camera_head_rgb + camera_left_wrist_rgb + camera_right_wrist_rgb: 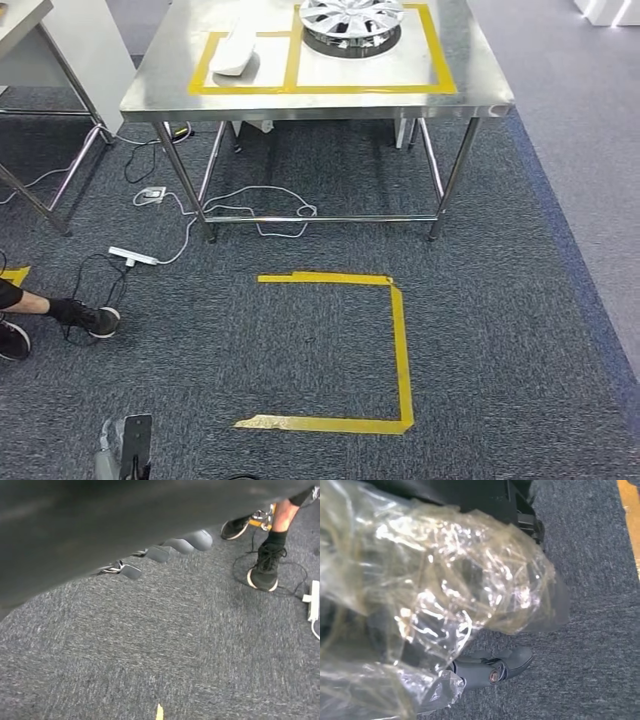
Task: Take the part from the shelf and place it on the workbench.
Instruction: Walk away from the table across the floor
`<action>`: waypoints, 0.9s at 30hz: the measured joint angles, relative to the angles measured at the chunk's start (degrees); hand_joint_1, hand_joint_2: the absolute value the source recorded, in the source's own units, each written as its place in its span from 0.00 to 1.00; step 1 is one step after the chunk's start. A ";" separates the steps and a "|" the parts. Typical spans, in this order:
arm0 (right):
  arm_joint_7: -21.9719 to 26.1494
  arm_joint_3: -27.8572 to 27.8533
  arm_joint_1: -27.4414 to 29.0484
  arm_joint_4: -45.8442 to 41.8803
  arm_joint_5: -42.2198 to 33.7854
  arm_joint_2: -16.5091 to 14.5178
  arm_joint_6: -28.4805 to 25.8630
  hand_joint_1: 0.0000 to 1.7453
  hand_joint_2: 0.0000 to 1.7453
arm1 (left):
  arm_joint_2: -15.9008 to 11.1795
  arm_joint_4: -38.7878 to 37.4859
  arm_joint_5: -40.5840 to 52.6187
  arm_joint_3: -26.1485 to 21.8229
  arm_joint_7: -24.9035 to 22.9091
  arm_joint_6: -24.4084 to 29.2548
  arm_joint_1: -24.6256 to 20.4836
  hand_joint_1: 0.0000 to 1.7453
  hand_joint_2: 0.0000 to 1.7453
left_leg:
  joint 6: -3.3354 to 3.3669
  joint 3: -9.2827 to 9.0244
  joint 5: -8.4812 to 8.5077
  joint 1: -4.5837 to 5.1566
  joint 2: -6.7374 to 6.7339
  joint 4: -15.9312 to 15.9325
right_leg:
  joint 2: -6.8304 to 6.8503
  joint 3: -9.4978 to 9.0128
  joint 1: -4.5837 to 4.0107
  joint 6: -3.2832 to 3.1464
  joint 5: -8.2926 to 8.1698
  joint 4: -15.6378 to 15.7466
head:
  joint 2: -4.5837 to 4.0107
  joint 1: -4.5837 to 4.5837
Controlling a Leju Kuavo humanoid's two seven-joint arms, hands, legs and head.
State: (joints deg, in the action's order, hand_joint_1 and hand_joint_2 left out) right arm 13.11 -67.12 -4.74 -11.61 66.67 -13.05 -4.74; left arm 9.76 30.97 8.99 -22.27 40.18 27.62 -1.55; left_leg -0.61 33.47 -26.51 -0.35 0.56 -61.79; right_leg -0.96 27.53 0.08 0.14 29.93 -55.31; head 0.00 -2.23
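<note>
Steel worktop (151, 95) ahead, both arms hanging over grey carpet (490, 330).
Left hand (166, 550) hangs with fingers loosely apart, holding nothing; a white part (235, 48) and hubcap (351, 20) lie on the worktop (inside yellow tape); right hand (490, 670), plastic-wrapped, grip unclear.

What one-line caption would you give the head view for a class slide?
Steel workbench marked in yellow tape, bearing a silver wheel cover and a white part, beyond a taped floor square.

No text, label, brand or number can be read on anything in these views
</note>
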 joint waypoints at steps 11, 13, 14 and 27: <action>-1.29 0.00 0.04 -0.02 0.59 0.07 -0.58 0.00 0.00 | -2.09 -12.20 3.67 -2.24 -5.57 1.92 -0.91 0.00 0.00 | 2.28 -1.19 0.02 0.00 -2.03 4.87 | 0.38 8.76 0.06 2.29 7.46 -17.15 | 0.00 0.68; -1.67 0.00 0.16 -0.02 0.84 0.07 -0.58 0.00 0.00 | -2.26 -13.88 3.83 -2.57 -8.61 2.01 -0.79 0.00 0.00 | 2.30 -1.20 0.12 0.17 -2.55 4.86 | 0.74 6.43 0.02 1.98 4.14 -12.66 | 0.00 0.69; -1.83 0.00 0.12 -0.02 0.98 0.08 -0.58 0.00 0.00 | -2.27 -14.47 3.65 -2.75 -10.08 1.99 -0.77 0.00 0.00 | 2.24 -1.24 0.18 0.26 -2.79 4.86 | 1.44 4.30 -0.09 1.67 2.26 -8.42 | 0.00 0.68; -3.14 0.02 0.30 -0.02 1.22 0.11 -0.57 0.00 0.00 | -2.14 -17.25 3.01 -5.29 -15.83 -0.31 0.23 0.00 0.00 | -0.81 3.90 -7.81 -0.11 -1.18 -10.26 | 0.12 2.21 -0.09 -0.66 -1.88 -0.39 | 0.00 0.37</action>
State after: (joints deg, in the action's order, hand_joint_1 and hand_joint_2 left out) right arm 9.97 -67.10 -4.44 -11.63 67.89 -12.94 -5.31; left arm 7.62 13.72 12.00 -27.56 24.35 27.31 -1.33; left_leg -1.42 37.37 -34.32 -0.45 -0.62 -72.05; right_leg -0.84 29.74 -0.01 -0.53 28.05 -55.70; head 0.00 -1.86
